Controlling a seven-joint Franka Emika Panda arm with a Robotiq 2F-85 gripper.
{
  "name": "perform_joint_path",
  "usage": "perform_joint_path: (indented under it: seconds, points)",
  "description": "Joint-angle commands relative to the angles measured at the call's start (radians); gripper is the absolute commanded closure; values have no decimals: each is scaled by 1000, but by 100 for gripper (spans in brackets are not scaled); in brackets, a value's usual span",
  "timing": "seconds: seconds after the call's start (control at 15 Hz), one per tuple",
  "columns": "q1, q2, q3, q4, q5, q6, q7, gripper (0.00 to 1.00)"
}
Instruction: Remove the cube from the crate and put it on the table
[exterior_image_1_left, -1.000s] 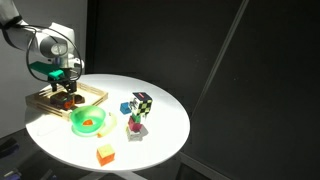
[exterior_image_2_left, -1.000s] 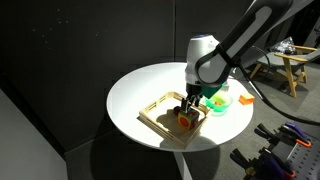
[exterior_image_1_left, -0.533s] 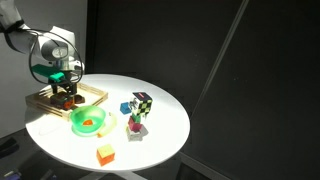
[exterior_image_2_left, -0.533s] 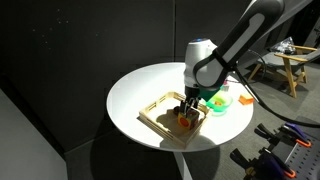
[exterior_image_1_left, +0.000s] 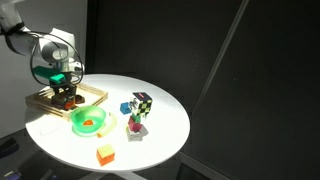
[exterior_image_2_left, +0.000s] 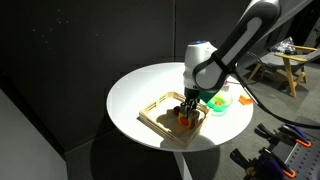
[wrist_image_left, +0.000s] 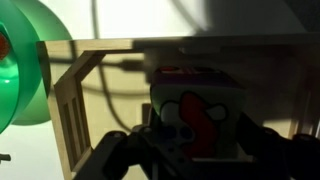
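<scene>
Claw (exterior_image_2_left: 186, 108) low inside the crate (exterior_image_1_left: 42, 97) at left of the table (exterior_image_1_left: 160, 135); fingers either side of the cube (wrist_image_left: 195, 110), which sits in the crate, centre of wrist view; they stand mostly open, but cannot tell whether they clamp it; green bowl (exterior_image_1_left: 88, 121) just beside crate.

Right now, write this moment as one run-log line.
phase: pick in crate | gripper: lowered at cube, closure unclear | cube: inside crate | table: cube not yet on it
</scene>
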Motion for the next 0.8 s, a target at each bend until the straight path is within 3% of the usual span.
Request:
perform_joint_path:
  seconds: [0.0,0.27,0.73]
  points:
    - [21,1,-20,21,-30,-19,28,55]
    - [41,-34,-29,13,-47,-64,44,79]
    - [52,-132,-20,0,-62,-176,57,90]
